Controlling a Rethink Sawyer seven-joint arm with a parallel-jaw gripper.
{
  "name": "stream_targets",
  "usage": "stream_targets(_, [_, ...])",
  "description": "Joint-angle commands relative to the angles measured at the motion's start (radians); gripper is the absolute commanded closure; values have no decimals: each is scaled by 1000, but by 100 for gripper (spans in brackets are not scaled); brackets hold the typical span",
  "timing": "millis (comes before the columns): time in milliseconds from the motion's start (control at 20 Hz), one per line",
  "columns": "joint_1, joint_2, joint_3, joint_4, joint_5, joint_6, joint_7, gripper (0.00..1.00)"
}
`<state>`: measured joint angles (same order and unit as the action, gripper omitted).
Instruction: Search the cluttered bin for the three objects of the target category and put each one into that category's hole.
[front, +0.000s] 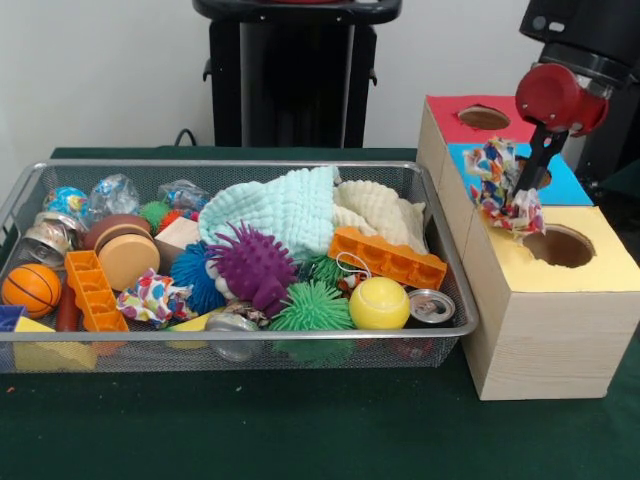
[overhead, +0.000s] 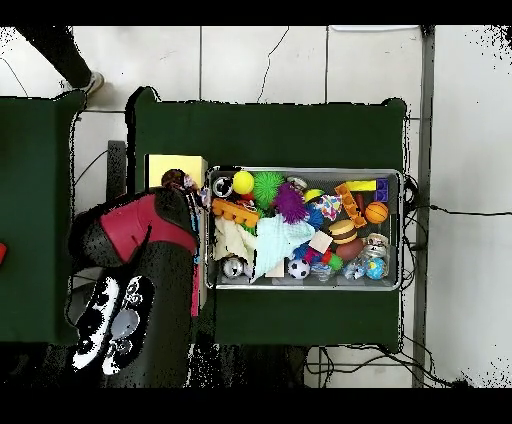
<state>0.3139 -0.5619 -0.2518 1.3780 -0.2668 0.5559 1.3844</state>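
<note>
1. One of the three objects, a crumpled piece of patterned paper, is seen hanging from the tool (front: 527, 196), to the side of it over the edge of the yellow-topped box (front: 560, 320), just short of the hole (front: 560, 246)
2. The piece is judged light, crumpled and stiff enough to hold its shape, so a pinch through a bunched fold near its middle is judged safest, since a loose corner could catch on the rough rim of the hole
3. A second patterned piece (front: 155, 297) is seen well away from the tool, in the bin (front: 240, 167), beside the orange block (front: 92, 288) and the blue spiky ball (front: 192, 277); a third cannot be made out
4. The tool is closed on the hanging paper, with its tips largely hidden by the paper; how narrow the gap is cannot be told
5. The hole lies just below and beside the tool; a short shift over it is judged necessary before release
6. Beyond the tool, the blue-topped box (front: 568, 188) and red-topped box (front: 450, 118) are seen, all standing on the green surface (front: 300, 420)
</note>
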Motion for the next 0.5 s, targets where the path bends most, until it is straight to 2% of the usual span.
stream_targets(50, [-16,86,29,39,23,-121,275,100])
stream_targets(200, [0,108,22,38,33,-153,291,100])
stream_targets(500, [35,142,1,-4,53,-131,282,100])
